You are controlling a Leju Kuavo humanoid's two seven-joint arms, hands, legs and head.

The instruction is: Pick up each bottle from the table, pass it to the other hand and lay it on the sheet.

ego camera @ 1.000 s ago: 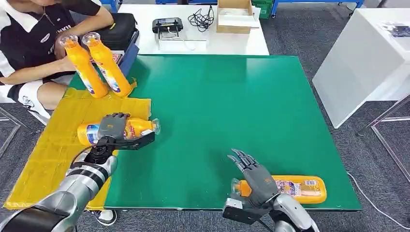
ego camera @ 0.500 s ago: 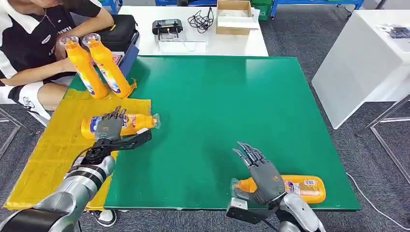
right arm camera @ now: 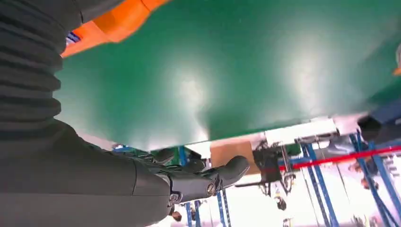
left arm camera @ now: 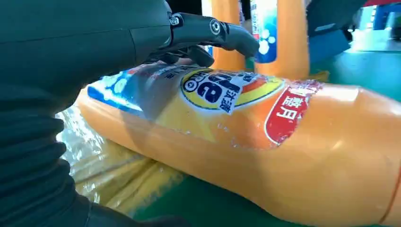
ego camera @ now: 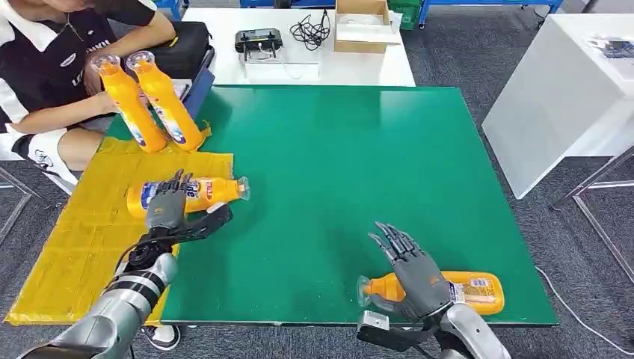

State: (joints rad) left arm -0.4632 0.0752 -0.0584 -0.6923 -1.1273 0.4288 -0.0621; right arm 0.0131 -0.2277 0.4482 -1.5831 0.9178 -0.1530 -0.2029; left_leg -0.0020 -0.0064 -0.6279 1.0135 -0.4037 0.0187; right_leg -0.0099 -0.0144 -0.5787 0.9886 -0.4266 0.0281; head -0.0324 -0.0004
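An orange bottle (ego camera: 187, 194) lies on its side at the far right corner of the yellow sheet (ego camera: 75, 239), its clear cap jutting over the sheet's edge onto the green table (ego camera: 336, 157). The left robot hand (ego camera: 170, 211) hovers over the bottle's labelled middle with fingers spread and thumb held out to the side; in the left wrist view the fingers (left arm camera: 208, 33) arch above the label and the bottle (left arm camera: 265, 142) rests on sheet and table, so the hand is released, grasping nothing.

A second orange bottle (ego camera: 456, 290) lies on its side near the table's front right edge, cap pointing left. The right robot hand (ego camera: 419, 278) is above its neck end, fingers straight and fanned apart, released as well; whether it touches the bottle cannot be told. In the right wrist view an orange sliver of that bottle (right arm camera: 108, 23) shows beside the hand's ribbed cover.

At the far left corner of the sheet two more orange bottles (ego camera: 149, 101) stand upright beside a seated person. Behind the green table a white table (ego camera: 374, 63) carries a black controller (ego camera: 259, 40), a coiled cable (ego camera: 311, 28) and a cardboard box (ego camera: 362, 22).
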